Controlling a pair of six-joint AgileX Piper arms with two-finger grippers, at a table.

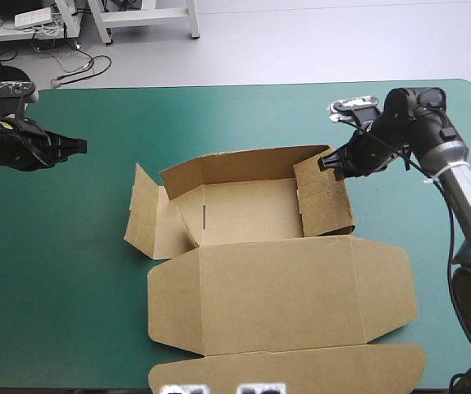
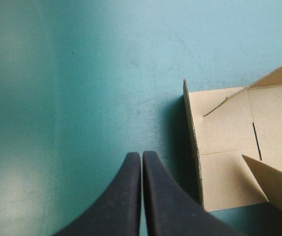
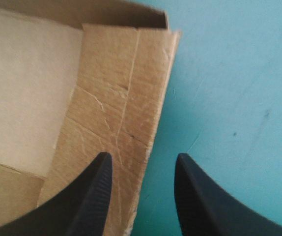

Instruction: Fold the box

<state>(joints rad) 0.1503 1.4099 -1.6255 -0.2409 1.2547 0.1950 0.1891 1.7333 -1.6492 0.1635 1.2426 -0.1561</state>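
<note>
The brown box (image 1: 244, 209) lies mid-table as an open tray. Its far wall and right wall (image 1: 327, 197) are raised, its left flaps splay outward, and the lid (image 1: 276, 287) lies flat toward the near edge. My right gripper (image 1: 327, 162) is at the far end of the right wall. In the right wrist view it is open (image 3: 142, 160) and straddles that wall's creased edge (image 3: 126, 98), one finger inside and one outside. My left gripper (image 1: 80, 146) hovers far left of the box. It is shut (image 2: 141, 155) over the bare cover, with the box's left flap (image 2: 219, 147) ahead and to one side.
The teal-green cover (image 1: 71, 246) surrounds the box on all sides. The lid's outer flap (image 1: 301, 369) reaches close to the table's near edge. The right arm (image 1: 465, 197) runs along the table's right side.
</note>
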